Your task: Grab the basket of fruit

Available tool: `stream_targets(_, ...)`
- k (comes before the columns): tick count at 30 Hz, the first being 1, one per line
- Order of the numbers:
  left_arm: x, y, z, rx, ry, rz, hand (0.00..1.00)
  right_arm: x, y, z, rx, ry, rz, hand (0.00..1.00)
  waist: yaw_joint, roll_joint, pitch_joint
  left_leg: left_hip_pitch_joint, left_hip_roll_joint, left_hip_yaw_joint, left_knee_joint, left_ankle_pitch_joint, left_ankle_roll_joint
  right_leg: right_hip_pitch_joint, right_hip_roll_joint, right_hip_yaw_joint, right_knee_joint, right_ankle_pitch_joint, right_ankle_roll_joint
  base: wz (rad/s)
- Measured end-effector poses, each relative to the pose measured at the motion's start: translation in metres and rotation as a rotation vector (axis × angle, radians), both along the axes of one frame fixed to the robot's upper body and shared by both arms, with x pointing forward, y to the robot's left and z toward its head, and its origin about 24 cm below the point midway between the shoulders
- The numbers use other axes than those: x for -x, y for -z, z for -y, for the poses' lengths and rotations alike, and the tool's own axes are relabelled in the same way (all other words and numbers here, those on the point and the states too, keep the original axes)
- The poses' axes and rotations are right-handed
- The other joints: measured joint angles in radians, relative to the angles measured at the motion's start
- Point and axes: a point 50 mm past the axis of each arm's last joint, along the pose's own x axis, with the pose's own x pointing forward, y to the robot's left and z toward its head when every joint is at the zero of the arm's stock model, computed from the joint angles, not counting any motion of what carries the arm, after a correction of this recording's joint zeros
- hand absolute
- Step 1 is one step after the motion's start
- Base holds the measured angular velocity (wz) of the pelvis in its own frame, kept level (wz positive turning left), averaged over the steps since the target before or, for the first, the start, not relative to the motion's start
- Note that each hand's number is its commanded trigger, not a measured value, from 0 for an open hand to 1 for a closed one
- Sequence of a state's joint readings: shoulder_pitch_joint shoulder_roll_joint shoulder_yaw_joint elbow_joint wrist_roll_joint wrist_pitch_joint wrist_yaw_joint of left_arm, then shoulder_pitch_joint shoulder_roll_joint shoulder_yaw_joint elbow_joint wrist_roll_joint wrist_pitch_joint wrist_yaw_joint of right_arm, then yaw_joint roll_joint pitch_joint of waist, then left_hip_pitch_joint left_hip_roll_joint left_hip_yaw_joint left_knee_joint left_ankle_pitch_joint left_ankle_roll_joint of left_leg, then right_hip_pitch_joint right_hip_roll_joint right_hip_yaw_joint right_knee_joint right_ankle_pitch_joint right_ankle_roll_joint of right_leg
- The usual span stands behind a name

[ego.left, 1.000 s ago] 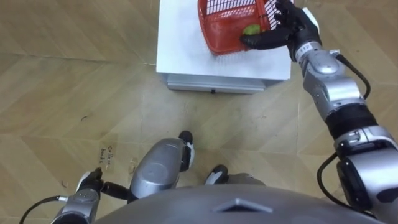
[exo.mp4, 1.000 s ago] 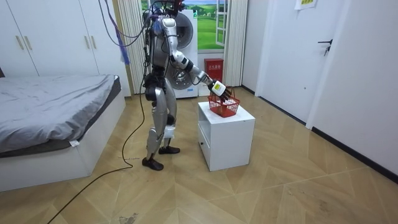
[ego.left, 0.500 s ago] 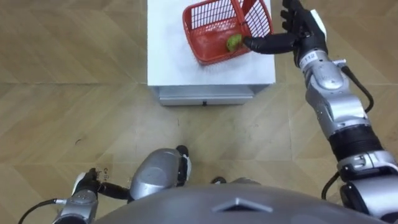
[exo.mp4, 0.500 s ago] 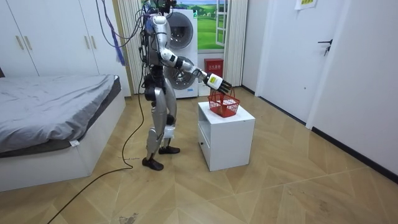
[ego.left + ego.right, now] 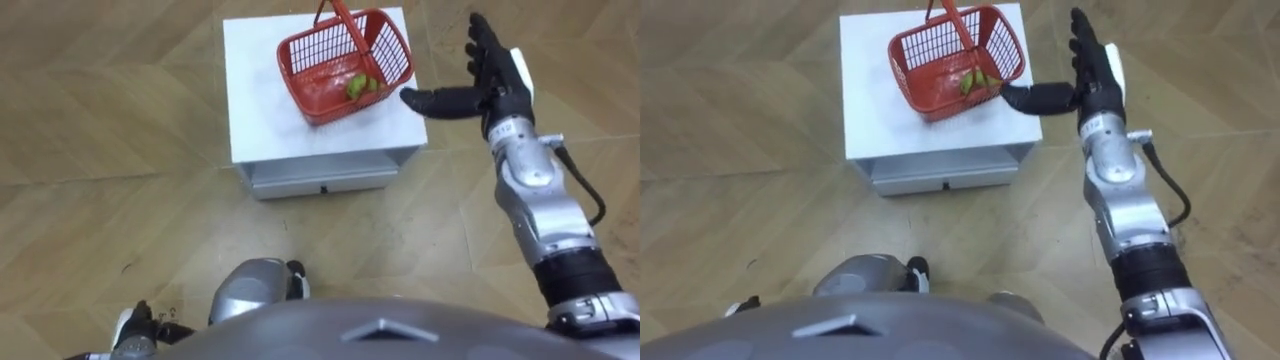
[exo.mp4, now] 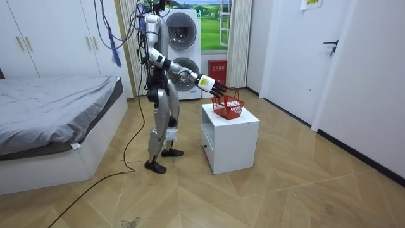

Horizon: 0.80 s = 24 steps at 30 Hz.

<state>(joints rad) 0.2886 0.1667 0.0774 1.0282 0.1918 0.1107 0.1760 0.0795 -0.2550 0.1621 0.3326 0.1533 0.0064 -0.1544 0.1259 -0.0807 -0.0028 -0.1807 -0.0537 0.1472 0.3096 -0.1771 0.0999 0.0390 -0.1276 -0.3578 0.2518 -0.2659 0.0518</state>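
My right hand hovers just right of the red basket, fingers straight and spread, thumb pointing toward it, holding nothing. The basket stands on the white counter, handle up, with green fruit inside. My left hand hangs low at my side.

text: "112" on my right wrist | sign high on the wall, well right of the washing machine: print too small to read | red box just right of the washing machine: marks unreadable
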Motion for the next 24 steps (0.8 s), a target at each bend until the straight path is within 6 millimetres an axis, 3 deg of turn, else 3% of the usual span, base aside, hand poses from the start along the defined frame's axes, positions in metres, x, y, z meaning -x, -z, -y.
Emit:
stream_targets(4,0.001,0.000,0.000,-0.015,0.015,-0.006,0.00,0.029,0.032,0.011,0.033,0.070,-0.149,0.00,-0.022,0.000,0.0004,0.025,-0.002,-0.003,-0.010,0.002,-0.003,0.028,0.003,-0.002,-0.017,0.000,0.000,0.02)
stream_targets(7,0.001,0.000,0.000,-0.021,0.017,0.002,0.00,0.067,0.065,0.026,0.076,0.144,-0.330,0.00,-0.040,-0.001,0.0000,0.043,-0.008,-0.012,-0.023,0.005,-0.008,0.050,0.004,-0.006,-0.031,0.000,-0.001,0.07)
stream_targets(9,0.001,0.000,0.000,-0.032,0.016,0.001,0.00,0.103,0.088,0.036,0.106,0.209,-0.500,0.00,-0.050,-0.003,0.0000,0.052,-0.008,-0.014,-0.030,0.007,-0.010,0.061,0.005,-0.008,-0.031,0.000,-0.001,0.02)
stream_targets(15,0.001,0.003,0.009,-0.019,0.040,-0.015,0.00,0.173,0.114,0.044,0.111,0.295,-0.805,0.00,-0.048,0.004,0.0026,0.069,-0.010,-0.013,-0.041,0.008,-0.013,0.076,0.007,-0.014,-0.034,0.000,-0.001,-0.01)
stream_targets(18,0.005,0.004,0.013,0.002,0.023,-0.039,0.00,0.188,0.117,0.041,0.078,0.280,-0.871,0.00,-0.043,0.004,0.0077,0.082,-0.011,-0.017,-0.041,0.008,-0.014,0.090,0.007,-0.018,-0.046,0.000,-0.001,0.04)
stream_targets(24,0.006,0.005,0.013,0.032,0.014,-0.060,0.00,0.205,0.123,0.032,0.048,0.217,-0.996,0.00,-0.040,0.007,0.0097,0.091,-0.015,-0.041,-0.038,0.010,-0.017,0.109,0.010,-0.032,-0.048,0.001,-0.001,0.09)
